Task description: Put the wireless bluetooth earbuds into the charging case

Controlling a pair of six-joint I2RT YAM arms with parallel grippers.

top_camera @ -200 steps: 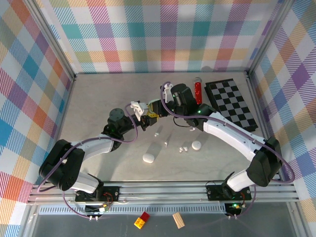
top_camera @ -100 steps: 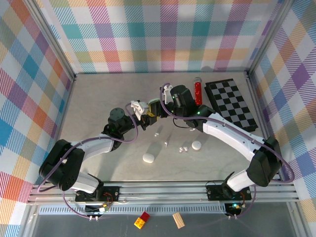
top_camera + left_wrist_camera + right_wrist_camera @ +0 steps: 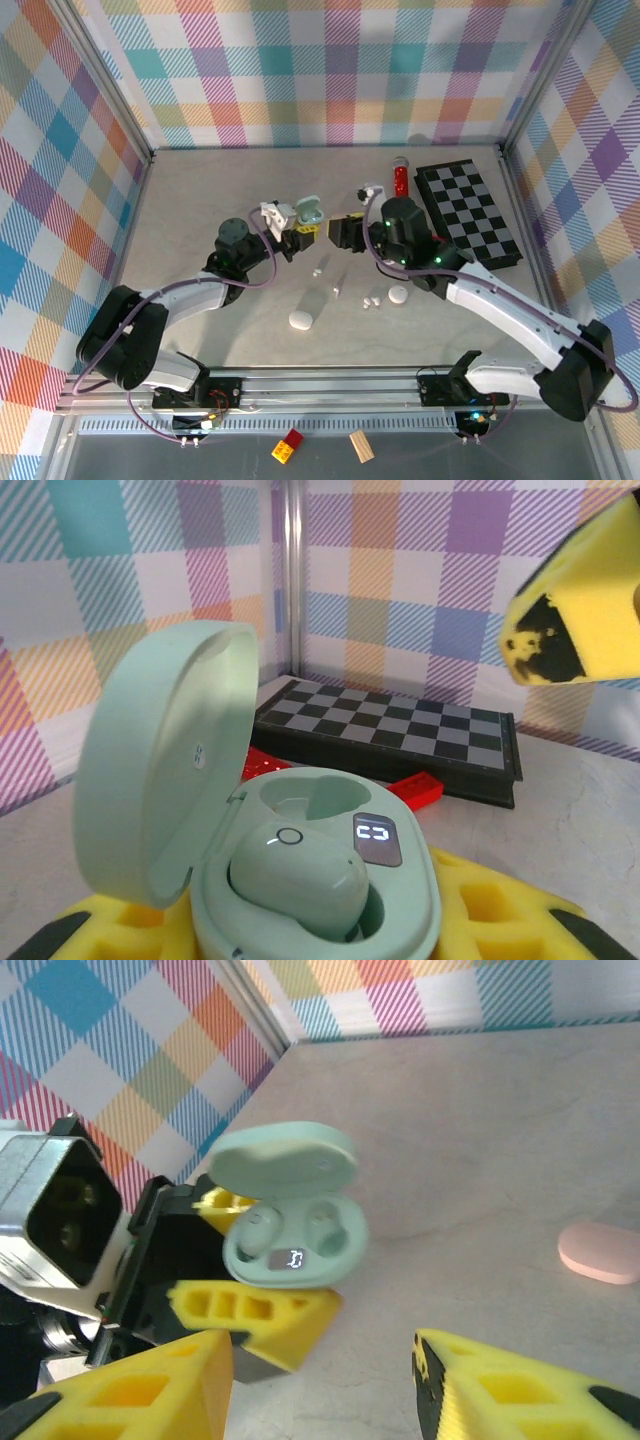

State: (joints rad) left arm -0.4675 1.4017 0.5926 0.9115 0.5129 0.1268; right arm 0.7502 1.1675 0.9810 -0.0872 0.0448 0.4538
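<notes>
Top external view: the left pincer is clamped on a green case whose lid stands open. The right pincer hangs just to the right of it, fingers apart and holding nothing. Nearer the arm bases than both pincers, loose earbuds lie scattered on the surface, with two white cases near them. Off beyond the right pincer a chessboard lies flat.

Left wrist view: the green case sits between this pincer's yellow fingers, its lid tipped back to the left. A green earbud is seated in the near socket, just beside a small lit display. One yellow finger of the right pincer shows up high on the right. Past the case are the chessboard and a red block.

Right wrist view: the right pincer has its yellow fingers well apart. Ahead of it the green case is open in the left pincer's grip, the green earbud in its left socket. A pink case lies on the surface off to the right.
</notes>
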